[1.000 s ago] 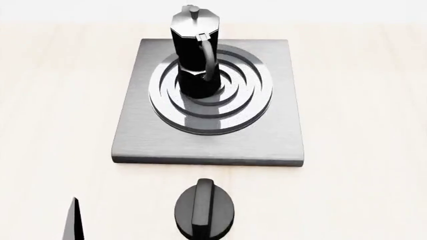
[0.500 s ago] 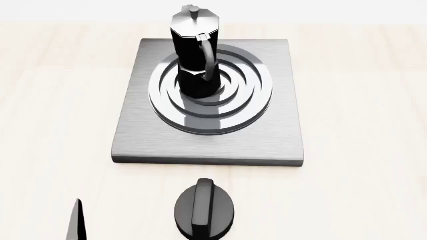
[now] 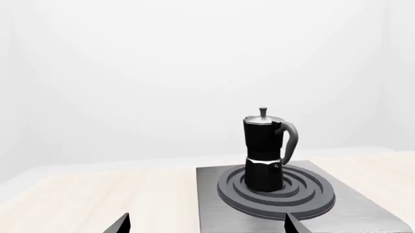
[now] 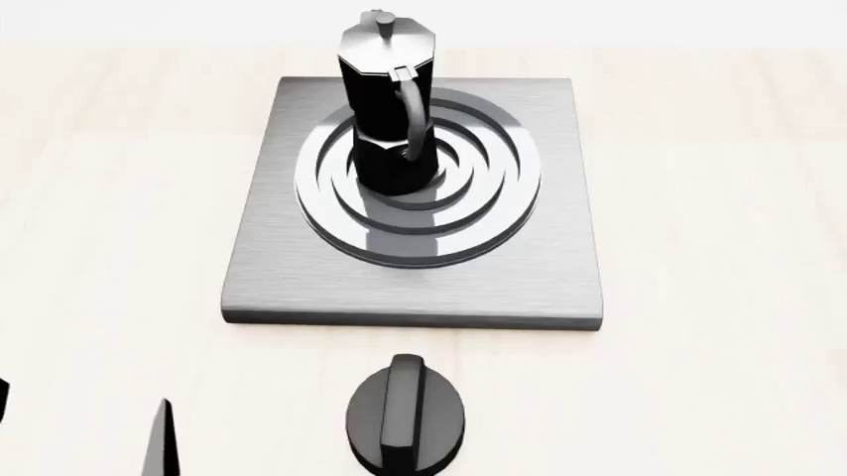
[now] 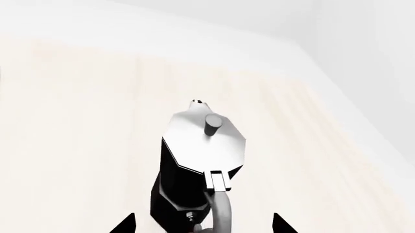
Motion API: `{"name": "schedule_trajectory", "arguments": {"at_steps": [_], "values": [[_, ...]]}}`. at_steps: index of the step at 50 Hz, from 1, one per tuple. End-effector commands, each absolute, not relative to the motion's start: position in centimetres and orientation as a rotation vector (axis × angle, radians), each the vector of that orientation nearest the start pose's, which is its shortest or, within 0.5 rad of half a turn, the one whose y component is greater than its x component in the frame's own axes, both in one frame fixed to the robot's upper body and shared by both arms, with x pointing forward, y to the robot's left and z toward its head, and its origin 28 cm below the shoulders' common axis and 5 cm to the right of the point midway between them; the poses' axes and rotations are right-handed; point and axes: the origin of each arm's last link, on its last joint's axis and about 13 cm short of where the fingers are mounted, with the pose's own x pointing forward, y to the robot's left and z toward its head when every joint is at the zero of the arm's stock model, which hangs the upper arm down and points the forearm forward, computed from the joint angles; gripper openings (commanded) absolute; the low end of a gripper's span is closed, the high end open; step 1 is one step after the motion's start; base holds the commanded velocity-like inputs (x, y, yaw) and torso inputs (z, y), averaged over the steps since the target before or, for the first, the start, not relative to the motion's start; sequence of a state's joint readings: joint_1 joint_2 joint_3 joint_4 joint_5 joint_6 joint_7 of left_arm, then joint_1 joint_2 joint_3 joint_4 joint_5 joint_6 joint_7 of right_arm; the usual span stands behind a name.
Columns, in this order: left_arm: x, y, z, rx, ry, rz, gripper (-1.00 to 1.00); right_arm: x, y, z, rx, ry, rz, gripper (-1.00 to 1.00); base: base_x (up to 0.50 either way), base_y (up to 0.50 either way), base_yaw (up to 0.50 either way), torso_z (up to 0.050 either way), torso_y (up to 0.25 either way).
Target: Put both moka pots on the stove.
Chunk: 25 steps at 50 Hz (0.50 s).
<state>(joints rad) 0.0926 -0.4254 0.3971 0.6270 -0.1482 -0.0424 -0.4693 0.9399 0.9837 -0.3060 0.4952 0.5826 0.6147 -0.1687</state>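
Note:
One moka pot stands upright on the raised rings of the stove, its handle towards me. It also shows in the left wrist view on the stove. My left gripper is open and empty, short of the stove's near corner; its fingertips show at the head view's lower left. The second moka pot stands on the pale wooden table, seen only in the right wrist view. My right gripper is open above it, one fingertip on each side of the handle, apart from it.
A round black knob with a ridge lies on the table just in front of the stove's near edge. A white wall rises behind the table in the left wrist view.
In the head view the left gripper's fingertip has crept down and to the right, and a second fingertip now shows at the left edge. The pot on the stove has not moved.

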Motion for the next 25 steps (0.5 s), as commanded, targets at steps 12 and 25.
{"name": "schedule_trajectory", "arguments": {"at_steps": [12,25], "values": [[16.09,19.1,10.52,0.057,-0.372,-0.082,1.0,28.12,-37.32,20.81,-0.206,0.283,-0.277,1.0,0.0,0.0,0.0,0.0,0.0],[16.07,19.13,10.56,0.058,-0.373,-0.078,1.0,28.06,-37.4,20.72,-0.205,0.274,-0.292,1.0,0.0,0.0,0.0,0.0,0.0]]}}
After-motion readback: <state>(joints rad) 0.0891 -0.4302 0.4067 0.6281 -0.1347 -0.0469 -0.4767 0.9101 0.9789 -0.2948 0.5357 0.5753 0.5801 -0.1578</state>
